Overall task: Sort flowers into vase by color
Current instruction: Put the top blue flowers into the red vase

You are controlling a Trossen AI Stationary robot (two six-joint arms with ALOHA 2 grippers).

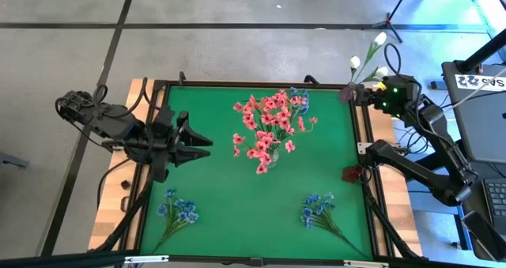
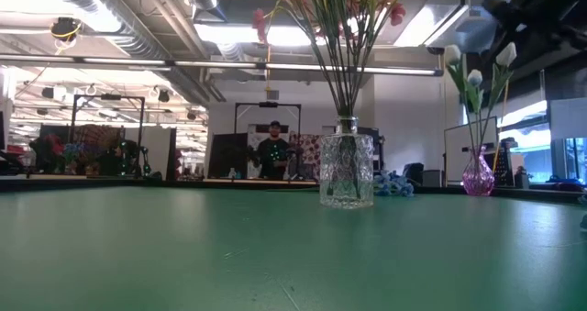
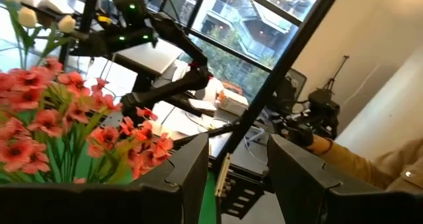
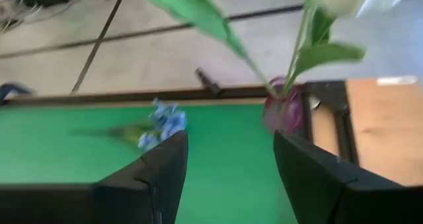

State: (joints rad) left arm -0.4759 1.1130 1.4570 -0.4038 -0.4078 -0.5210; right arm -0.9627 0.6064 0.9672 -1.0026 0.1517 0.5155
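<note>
Your pink flowers [image 1: 269, 130] already stand in the clear glass vase [image 2: 346, 172] mid-table, and the white buds [image 2: 475, 77] sit in the small pink vase [image 2: 478, 176] at the table's right edge. Three blue sprigs lie flat on the green mat: one front left [image 1: 178, 211], one front right [image 1: 318, 213], one at the back. Your right gripper [image 4: 228, 178] hovers high near the pink vase, fingers wide and empty. Your left gripper [image 1: 198, 143] waits at the left side, also spread, holding nothing. Next, you'd likely lower onto a blue stem.
</note>
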